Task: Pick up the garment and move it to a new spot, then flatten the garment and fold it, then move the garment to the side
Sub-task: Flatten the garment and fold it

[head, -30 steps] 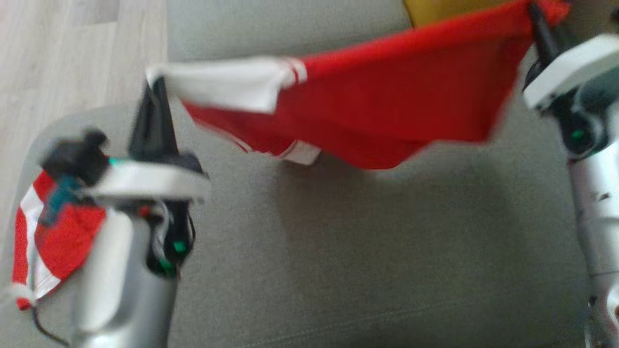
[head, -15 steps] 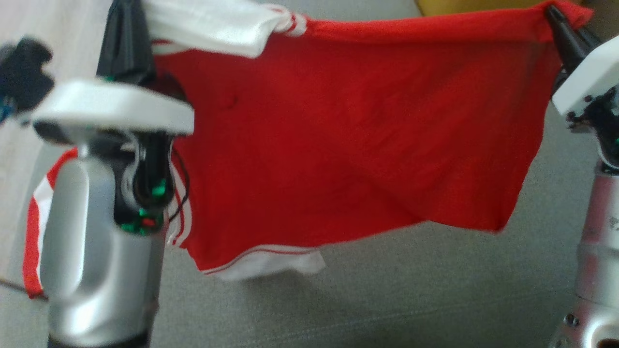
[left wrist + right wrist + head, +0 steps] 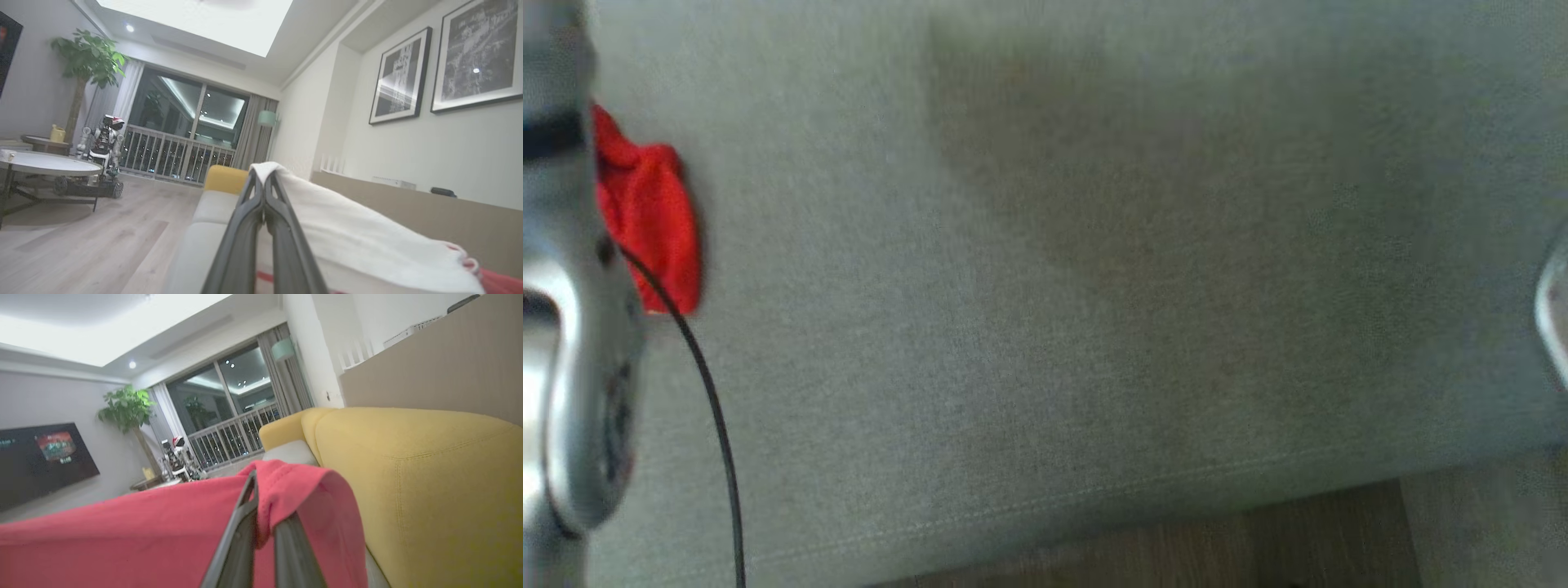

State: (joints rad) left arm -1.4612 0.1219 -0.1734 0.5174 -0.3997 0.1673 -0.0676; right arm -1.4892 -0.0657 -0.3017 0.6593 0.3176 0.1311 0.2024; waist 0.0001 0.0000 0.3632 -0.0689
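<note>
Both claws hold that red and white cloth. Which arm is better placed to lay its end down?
Probably left. The left gripper, shut on the garment at its white edge, looks over grey sofa seat; the right gripper, shut on its red part, sits beside a yellow cushion.

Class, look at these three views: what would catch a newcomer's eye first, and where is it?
The red garment strikes first, stretched across the bottom of the right wrist view, the right gripper shut on its edge beside a yellow sofa cushion. In the left wrist view the left gripper pinches its white panel. The head view looks down on the grey sofa seat.
</note>
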